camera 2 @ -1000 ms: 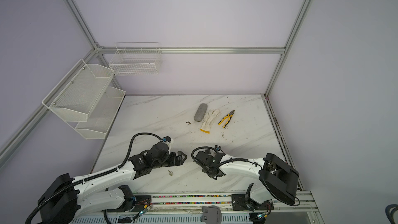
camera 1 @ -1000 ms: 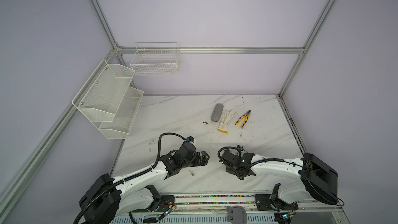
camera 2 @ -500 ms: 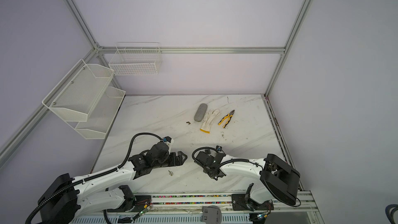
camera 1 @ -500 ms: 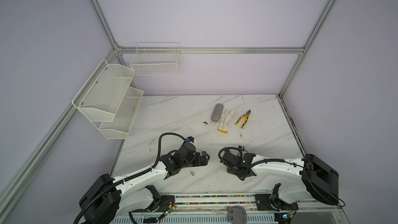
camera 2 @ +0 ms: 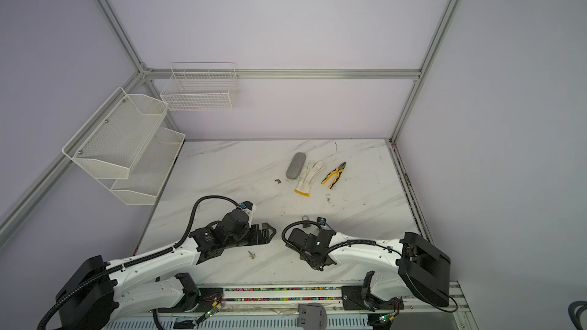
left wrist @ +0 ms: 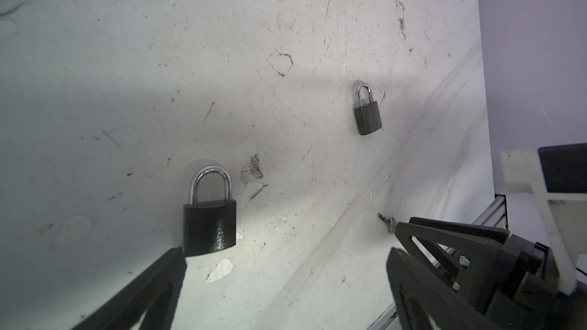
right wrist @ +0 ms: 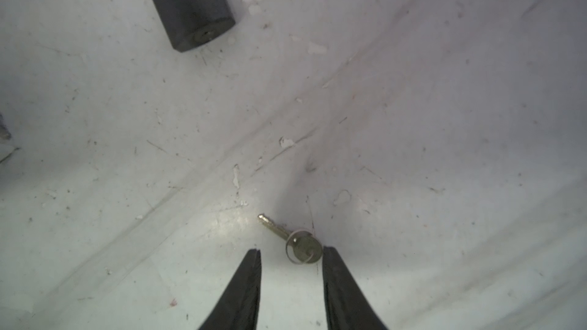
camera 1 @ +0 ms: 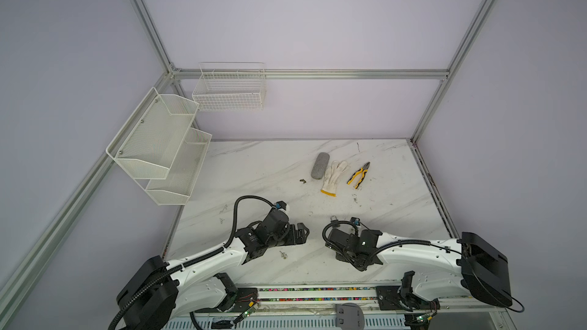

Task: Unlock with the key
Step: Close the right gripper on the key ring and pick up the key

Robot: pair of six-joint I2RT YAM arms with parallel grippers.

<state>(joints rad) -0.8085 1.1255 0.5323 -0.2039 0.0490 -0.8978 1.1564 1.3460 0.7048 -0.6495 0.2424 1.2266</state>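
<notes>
I am holding my left gripper (left wrist: pixel 285 250) wide open, with nothing between its fingers. It is reaching low over the table (camera 1: pixel 270 169). The black padlock (left wrist: pixel 209 223) is lying flat just past the tip of one finger (left wrist: pixel 165 277), with its shackle pointing away from me. The grey padlock (left wrist: pixel 367 119) is lying farther off, apart from the black one, also flat with its shackle pointing away.

My right gripper (right wrist: pixel 291 250) is standing partly open and is not clamping anything. The key (right wrist: pixel 286 235) is lying on the table with its round head and ring between my two fingertips. The head is sitting close against one fingertip (right wrist: pixel 328 255) and clear of the other, and the blade is pointing away from the gripper. Beyond the key, well apart from it, a padlock (right wrist: pixel 190 7) is lying with its keyhole end turned toward the camera. I cannot tell which of the two it is.

In both top views a small bit of metal (camera 1: pixel 282 253) is lying near my left gripper, on the side toward my base, too small to make out. Toward the back of the table a grey case (camera 1: pixel 320 166), a glove (camera 1: pixel 333 176) and pliers (camera 1: pixel 359 175) are lying side by side.
</notes>
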